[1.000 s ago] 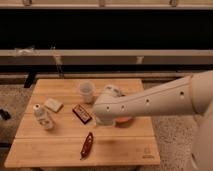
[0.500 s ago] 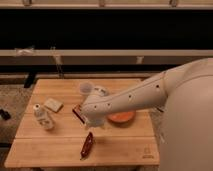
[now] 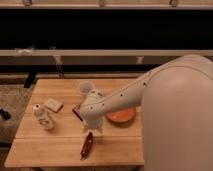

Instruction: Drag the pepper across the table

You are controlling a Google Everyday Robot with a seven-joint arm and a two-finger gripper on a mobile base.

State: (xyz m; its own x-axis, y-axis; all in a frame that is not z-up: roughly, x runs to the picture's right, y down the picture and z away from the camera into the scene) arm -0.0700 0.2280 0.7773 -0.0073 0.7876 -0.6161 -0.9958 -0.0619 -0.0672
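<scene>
Behind the light wooden desk (image 3: pixel 45 145) runs a dark wall with pale horizontal rails. The pepper (image 3: pixel 87 146) lies near the front edge of the desk, slim and dark red, with its length running roughly front to back and tilted slightly. The white arm (image 3: pixel 135 92) reaches in from the right, and its hand (image 3: pixel 95 128) hangs just behind the pepper's far tip. The hand is partly open, and it does not touch the pepper yet.

An orange bowl (image 3: pixel 121 116) sits just to the right of the hand, and a dark red-brown packet (image 3: pixel 77 114) peeks out on its left. A clear cup (image 3: pixel 86 88) stands further back. A white bottle (image 3: pixel 43 116) and a tan block (image 3: pixel 53 104) are close together, on the left.

The step in hand looks like making contact before the drag. Doing it well probably means coming down on the middle of the pepper rather than its tip, since a tapered, glossy thing will likely swivel or slip if pushed off-centre. Light, steady downward pressure should help, along with a path over bare wood, clear of the bowl and the front edge.
</scene>
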